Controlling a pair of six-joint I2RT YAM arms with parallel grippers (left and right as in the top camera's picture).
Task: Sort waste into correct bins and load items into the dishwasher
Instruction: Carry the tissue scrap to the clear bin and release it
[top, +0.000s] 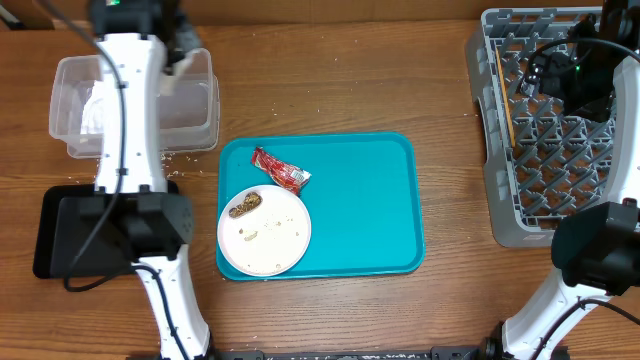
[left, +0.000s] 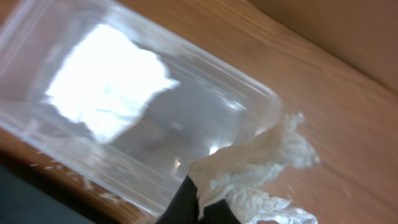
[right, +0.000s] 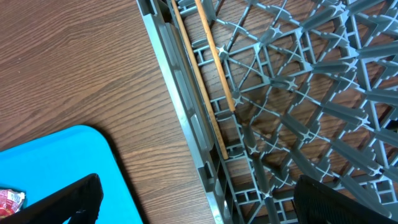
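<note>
Napkin in the grip: the left gripper (left: 202, 210) is clenched on a crumpled white napkin (left: 255, 165), dark fingers (left: 181, 205) pinching its lower end while the soft, wrinkled wad fans out above them. It hangs right at the rounded corner of the clear tub (left: 205, 93). The glossy, see-through plastic box sits on the wooden table (top: 340, 90). Inside the tub lies a flat white sheet (left: 106, 87), glaring too bright to show any texture.

Over to the right gripper (right: 196, 186): released, black fingers (right: 62, 199) spread wide with nothing between them, hovering above the near wall of the dish rack (right: 292, 112). That is grey plastic, a lattice of crossed ribs. Two thin wooden chopsticks (right: 211, 68) lie inside it, side by side along that wall.

From overhead, the black tray (top: 60, 232) sits beside the tub, shallow and matte, half hidden under the left arm. The smooth teal tray (top: 360, 200) in the middle carries a shiny red wrapper (top: 280, 172) and a round white plate (top: 285, 240). On the plate are a brown lump (top: 245, 207) and scattered rice grains (top: 250, 235).
</note>
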